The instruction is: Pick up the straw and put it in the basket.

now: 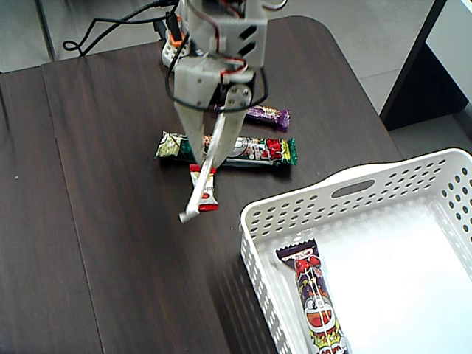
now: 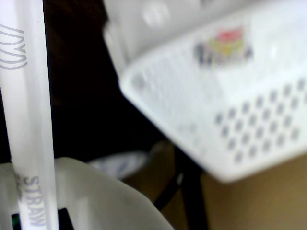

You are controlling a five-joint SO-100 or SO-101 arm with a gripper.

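Gripper pinched on the straw, held slanting above the dark table, lower crimped end hanging over the small red-and-white candy and just in front of the long green-and-red candy bar. Basket at lower right in the fixed view, well apart from the straw, open strip of table between, one purple candy bar along its left wall and the rest of its floor bare. Straw close and upright at the left edge of the wrist view, blurred basket at right.
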